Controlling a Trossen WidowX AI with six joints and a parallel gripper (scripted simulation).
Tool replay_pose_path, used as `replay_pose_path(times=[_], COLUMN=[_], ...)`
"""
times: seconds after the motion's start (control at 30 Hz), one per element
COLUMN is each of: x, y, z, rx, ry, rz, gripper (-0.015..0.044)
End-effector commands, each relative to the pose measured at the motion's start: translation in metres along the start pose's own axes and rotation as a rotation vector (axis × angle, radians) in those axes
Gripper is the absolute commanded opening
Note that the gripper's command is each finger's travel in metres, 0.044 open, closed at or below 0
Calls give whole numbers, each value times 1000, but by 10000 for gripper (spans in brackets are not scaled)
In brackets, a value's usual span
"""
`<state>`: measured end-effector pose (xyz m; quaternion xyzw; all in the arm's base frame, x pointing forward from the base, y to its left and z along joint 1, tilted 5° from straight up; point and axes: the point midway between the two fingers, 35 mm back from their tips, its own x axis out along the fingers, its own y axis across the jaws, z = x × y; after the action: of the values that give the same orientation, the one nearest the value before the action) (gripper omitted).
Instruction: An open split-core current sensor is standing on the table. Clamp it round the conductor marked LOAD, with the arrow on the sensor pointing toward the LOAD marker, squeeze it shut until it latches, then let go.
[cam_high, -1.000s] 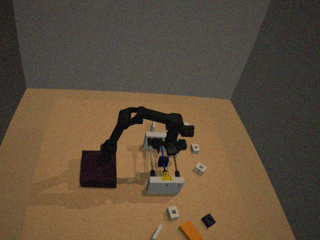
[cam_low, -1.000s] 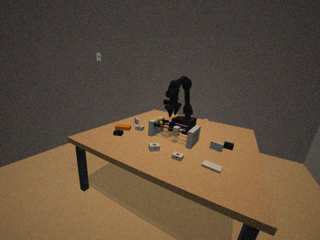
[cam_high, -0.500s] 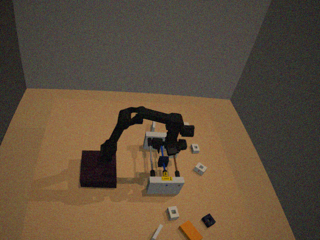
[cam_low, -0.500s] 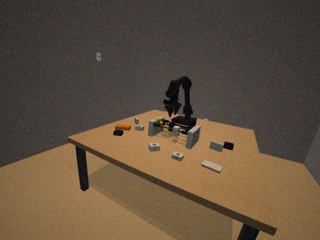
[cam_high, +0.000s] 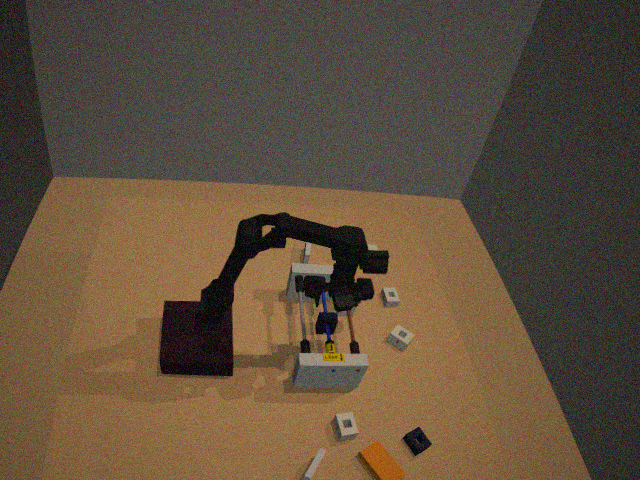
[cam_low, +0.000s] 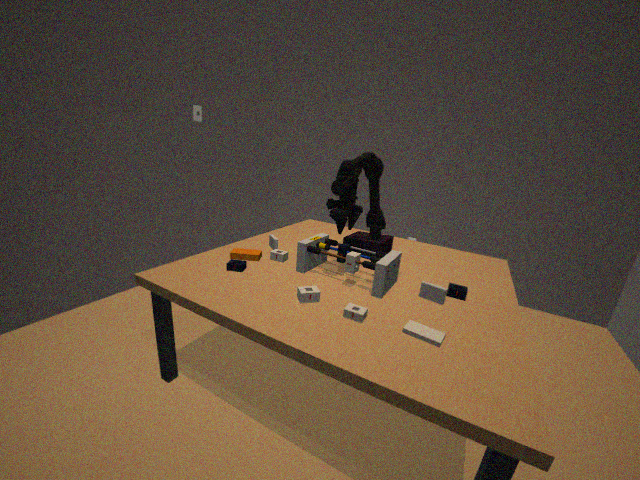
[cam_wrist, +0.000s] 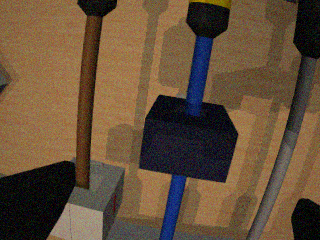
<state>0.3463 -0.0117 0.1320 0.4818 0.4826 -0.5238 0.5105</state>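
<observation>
Hovering: claw (cam_wrist: 180, 227) wide, empty | sensor (cam_wrist: 188, 139) arrow unseen | fingertips cropped

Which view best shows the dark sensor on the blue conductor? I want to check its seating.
The wrist view: the dark sensor fills the middle, closed around the blue conductor. The top view shows it small below the open hand. In the exterior view I cannot make it out.

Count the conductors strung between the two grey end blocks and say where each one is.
3. Seen from the wrist camera: a brown conductor on the left, a blue conductor in the middle carrying the dark blue sensor, and a grey conductor on the right. None looks hidden.
</observation>
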Motion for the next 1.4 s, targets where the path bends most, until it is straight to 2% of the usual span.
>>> replay_pose_path(times=[0.0,0.1,0.3,0.47,0.63,0.73,0.97,1.2,1.37], x=[-1,2,9,12,13,12,10,6,3], y=[0,-4,-19,-32,-46,-54,-67,-81,-89], z=[0,8,37,59,80,91,108,124,132], rx=[5,-105,-529,-875,-1212,-1384,-1654,-1908,-2076], ry=[3,41,192,265,256,206,50,-202,-401], rz=[2,1,84,237,442,573,768,924,979], gripper=[440,440,440,440,440,440,440,440,440])
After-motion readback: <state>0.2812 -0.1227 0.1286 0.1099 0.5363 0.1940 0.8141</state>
